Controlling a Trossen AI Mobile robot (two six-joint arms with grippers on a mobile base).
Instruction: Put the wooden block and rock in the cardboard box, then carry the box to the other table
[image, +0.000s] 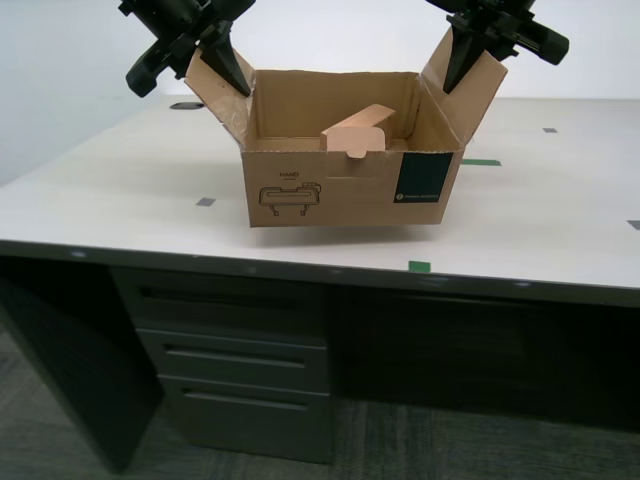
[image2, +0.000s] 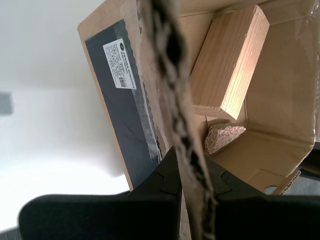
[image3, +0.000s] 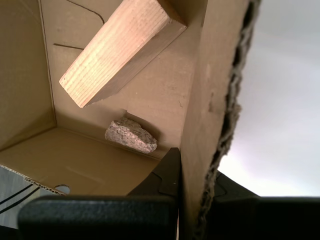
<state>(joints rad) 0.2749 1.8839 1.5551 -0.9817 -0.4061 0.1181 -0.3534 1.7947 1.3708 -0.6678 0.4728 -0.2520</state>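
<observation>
At the exterior view's left, my first gripper (image: 225, 65) pinching the upturned side flap of the cardboard box (image: 345, 185) – jaws pressed tight on the corrugated edge. Box held just above the table (image: 120, 210), top open, line drawing on its front. Inside, the wooden block (image: 360, 128) propped at a tilt against a wall; the rock (image3: 131, 135) low on the floor just beside it. Further right, the dark teal label (image: 423, 178). At the exterior view's right, my second gripper (image: 470, 55) clamped on the opposite flap – same tight pinch.
</observation>
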